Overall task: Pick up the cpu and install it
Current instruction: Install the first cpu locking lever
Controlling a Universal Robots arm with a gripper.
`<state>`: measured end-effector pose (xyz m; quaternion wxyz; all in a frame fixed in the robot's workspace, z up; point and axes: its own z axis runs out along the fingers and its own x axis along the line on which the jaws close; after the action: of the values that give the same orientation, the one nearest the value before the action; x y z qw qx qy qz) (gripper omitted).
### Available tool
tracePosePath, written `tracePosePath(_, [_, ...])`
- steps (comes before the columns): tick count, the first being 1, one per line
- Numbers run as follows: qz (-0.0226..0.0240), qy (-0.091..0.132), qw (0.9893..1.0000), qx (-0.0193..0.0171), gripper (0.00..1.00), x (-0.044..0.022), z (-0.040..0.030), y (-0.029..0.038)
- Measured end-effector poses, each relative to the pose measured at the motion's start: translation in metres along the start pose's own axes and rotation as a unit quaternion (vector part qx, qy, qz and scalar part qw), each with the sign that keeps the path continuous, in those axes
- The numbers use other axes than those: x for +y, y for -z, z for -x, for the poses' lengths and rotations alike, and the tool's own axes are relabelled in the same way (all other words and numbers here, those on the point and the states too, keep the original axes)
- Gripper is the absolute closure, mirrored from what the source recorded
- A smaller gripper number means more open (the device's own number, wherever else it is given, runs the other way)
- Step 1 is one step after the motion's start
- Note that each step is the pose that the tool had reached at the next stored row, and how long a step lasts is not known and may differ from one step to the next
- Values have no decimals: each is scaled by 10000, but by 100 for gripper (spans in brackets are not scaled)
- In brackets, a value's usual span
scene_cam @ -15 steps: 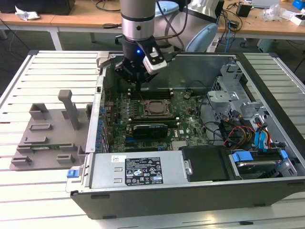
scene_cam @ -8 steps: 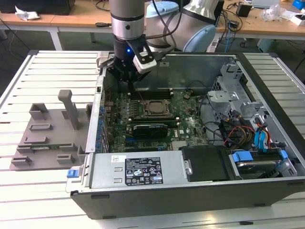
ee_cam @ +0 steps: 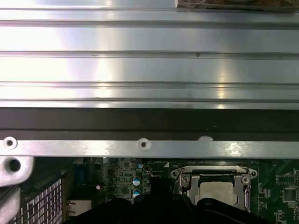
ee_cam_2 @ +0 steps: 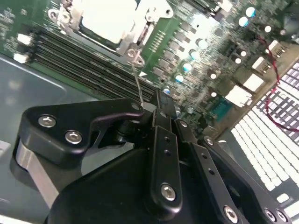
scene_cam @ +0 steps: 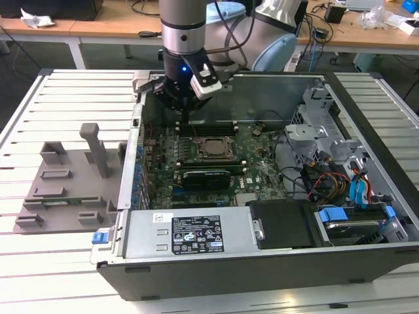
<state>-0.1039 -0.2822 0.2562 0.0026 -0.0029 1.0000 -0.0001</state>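
Gripper (ee_cam_2: 156, 100), clenched on the thin socket lever (ee_cam_2: 137, 79), is held just beside the cpu (ee_cam_2: 110, 18) seated in its socket (ee_cam_2: 132, 41).

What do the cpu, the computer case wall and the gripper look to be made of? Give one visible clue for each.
cpu: probably metal on top; its pale silvery face has a dull sheen.
computer case wall: sheet metal, grey and faintly reflective.
gripper: black links, metal or hard plastic, joined by shiny screws.
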Motion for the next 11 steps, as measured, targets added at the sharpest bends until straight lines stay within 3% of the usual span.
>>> tracePosePath(6, [0, 1, 10000, 18, 89, -1, 151, -2])
tracePosePath(11, [0, 0, 10000, 29, 89, -1, 224, -4])
